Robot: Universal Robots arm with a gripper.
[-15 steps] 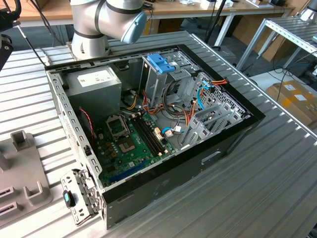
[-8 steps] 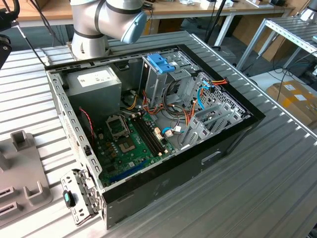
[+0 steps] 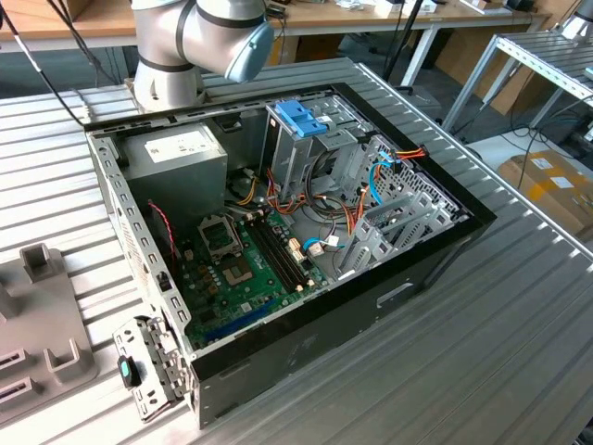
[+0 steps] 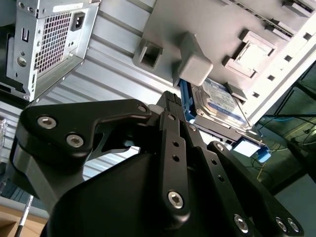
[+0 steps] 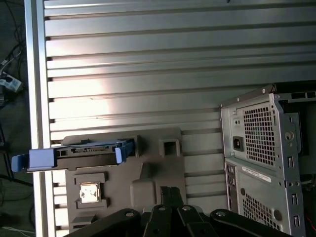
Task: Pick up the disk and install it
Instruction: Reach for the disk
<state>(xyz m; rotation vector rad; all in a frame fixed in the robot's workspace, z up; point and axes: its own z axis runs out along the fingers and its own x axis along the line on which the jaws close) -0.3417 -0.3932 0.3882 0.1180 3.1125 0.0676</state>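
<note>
CLAW: your claw (image 4: 172,101) shows from behind its black links — its fingers are together | DISK: the disk (image 4: 222,106) sits in the grey holder (image 4: 197,19) on the bench (image 5: 148,49), close by the claw | CASE: the open computer case (image 3: 371,315) holds a green board (image 3: 232,278), cables and a drive cage (image 3: 287,158) — the exterior view cuts the holder off at its left edge.

Shiny ribbed metal table (image 5: 148,49), matt grey plastic fixture (image 4: 197,29), blue plastic rail (image 4: 185,101) around disk (image 4: 219,101).
</note>
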